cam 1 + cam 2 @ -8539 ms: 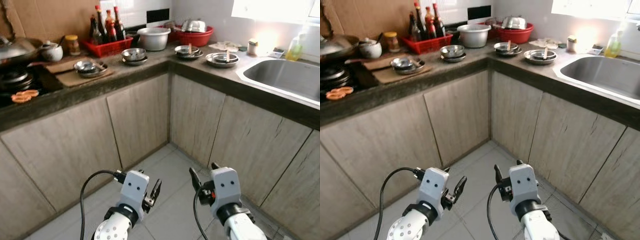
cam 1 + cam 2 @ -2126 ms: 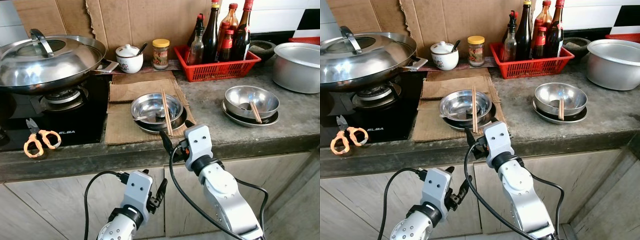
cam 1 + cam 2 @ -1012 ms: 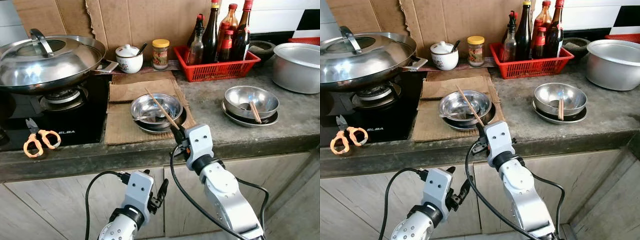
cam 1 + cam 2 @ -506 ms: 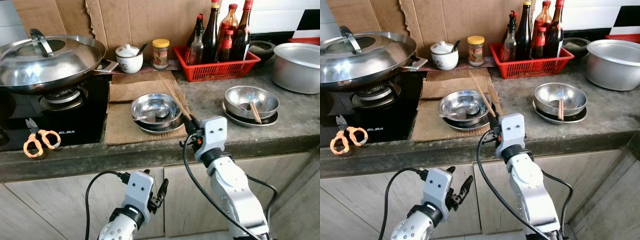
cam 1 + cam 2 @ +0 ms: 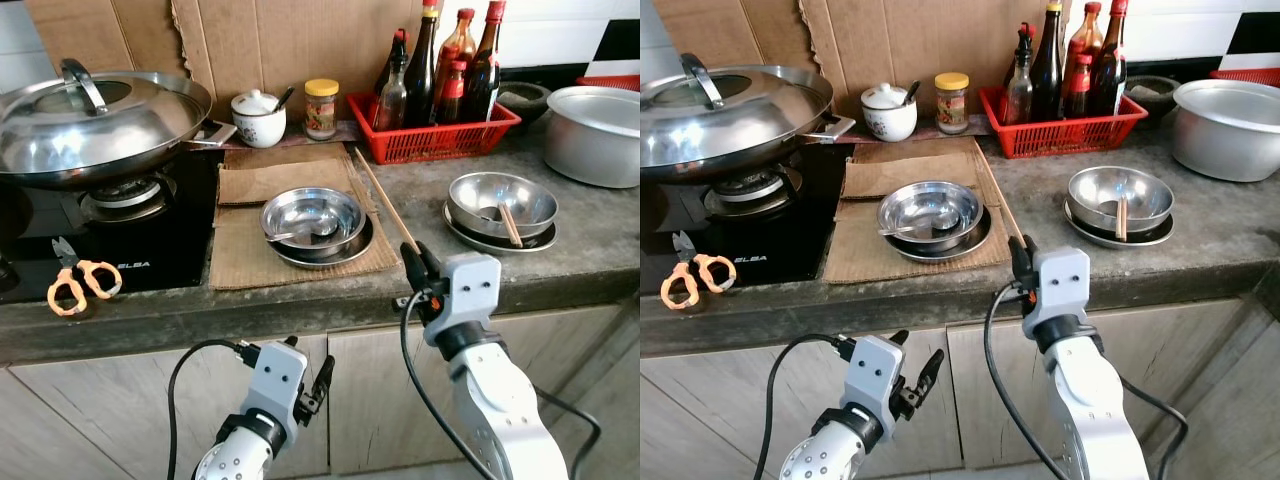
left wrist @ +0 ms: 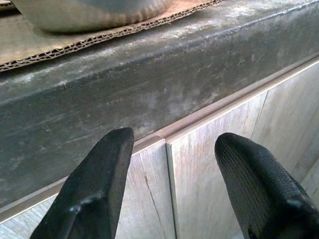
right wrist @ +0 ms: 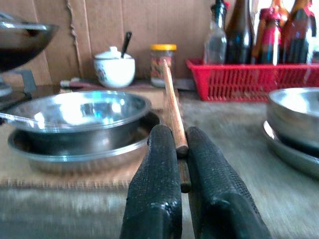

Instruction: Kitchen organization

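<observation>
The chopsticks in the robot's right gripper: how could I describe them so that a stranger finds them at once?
Start at the grey counter between the steel bowl on cardboard and the second steel bowl. The right gripper at the counter edge is shut on the chopsticks, which slant up toward the red basket. The other chopsticks lie in the second bowl.

wooden chopsticks point(image 5: 385, 203) slant from centre frame up toward the upper left, pinched at their near end (a pair, it seems) just right of the steel bowl point(image 5: 312, 216).
</observation>
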`<state>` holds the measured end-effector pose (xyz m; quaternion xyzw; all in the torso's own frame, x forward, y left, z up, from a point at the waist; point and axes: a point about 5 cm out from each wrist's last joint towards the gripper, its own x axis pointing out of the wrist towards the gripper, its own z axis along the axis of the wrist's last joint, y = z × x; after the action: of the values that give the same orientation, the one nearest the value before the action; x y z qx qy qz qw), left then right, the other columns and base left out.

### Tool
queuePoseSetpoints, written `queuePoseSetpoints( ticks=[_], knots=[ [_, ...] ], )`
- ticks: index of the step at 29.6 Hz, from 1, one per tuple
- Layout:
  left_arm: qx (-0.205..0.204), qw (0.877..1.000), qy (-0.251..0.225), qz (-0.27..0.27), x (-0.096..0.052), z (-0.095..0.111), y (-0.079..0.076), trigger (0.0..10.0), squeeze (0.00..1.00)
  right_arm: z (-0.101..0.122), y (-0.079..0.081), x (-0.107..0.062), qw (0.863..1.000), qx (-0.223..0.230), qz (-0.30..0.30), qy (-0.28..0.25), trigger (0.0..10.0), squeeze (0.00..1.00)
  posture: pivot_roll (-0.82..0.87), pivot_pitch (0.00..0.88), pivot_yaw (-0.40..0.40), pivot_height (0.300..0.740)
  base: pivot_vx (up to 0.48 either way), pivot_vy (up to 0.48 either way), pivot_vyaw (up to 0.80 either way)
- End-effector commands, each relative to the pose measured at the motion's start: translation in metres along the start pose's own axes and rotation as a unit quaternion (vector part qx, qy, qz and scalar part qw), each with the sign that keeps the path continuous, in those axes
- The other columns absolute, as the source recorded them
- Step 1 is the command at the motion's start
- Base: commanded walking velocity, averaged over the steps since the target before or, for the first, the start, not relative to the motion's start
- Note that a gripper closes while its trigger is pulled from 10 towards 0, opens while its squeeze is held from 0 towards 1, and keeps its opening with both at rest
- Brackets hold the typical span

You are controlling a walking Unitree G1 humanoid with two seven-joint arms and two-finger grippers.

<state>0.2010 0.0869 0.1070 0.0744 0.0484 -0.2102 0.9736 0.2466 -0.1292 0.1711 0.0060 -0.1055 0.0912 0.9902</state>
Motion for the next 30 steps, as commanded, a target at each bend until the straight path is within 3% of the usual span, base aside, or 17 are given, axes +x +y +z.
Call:
queuePoseSetpoints(
  ticks=[1,8,9,12,13,30],
  knots=[
    [0.002,1.000,0.001,-0.001,0.000,0.002,-0.001,10.0,0.00,0.009,-0.003,-0.003,1.000,-0.007,-0.012,-0.023,0.0,0.00,0.06,0.025,-0.007,0.740,0.000,0.000,0.00],
    [-0.004,1.000,-0.004,-0.006,0.000,0.001,-0.001,10.0,0.00,0.003,-0.007,-0.011,0.999,-0.017,-0.031,-0.007,0.0,0.00,0.05,0.017,-0.006,0.740,0.000,0.000,0.00],
    [-0.004,1.000,-0.003,-0.006,0.000,0.001,-0.001,10.0,0.00,0.002,-0.006,-0.011,0.999,-0.017,-0.030,-0.005,4.0,0.00,0.05,0.017,-0.006,0.740,0.000,0.000,0.00],
    [-0.005,1.000,-0.003,-0.006,0.000,0.000,-0.001,10.0,0.00,0.002,-0.006,-0.011,0.999,-0.018,-0.030,-0.004,4.0,0.00,0.05,0.017,-0.006,0.740,0.000,0.000,0.00],
    [-0.005,1.000,-0.002,-0.006,0.000,0.000,-0.001,10.0,0.00,0.000,-0.006,-0.010,0.999,-0.017,-0.030,-0.001,10.0,0.00,0.05,0.011,-0.006,0.740,0.000,0.000,0.00],
    [-0.008,1.000,-0.001,-0.011,-0.002,-0.001,-0.002,10.0,0.00,-0.005,0.000,-0.011,1.000,-0.001,-0.020,0.013,10.0,0.00,0.05,0.012,-0.003,0.740,0.000,0.000,0.00]
  ],
)
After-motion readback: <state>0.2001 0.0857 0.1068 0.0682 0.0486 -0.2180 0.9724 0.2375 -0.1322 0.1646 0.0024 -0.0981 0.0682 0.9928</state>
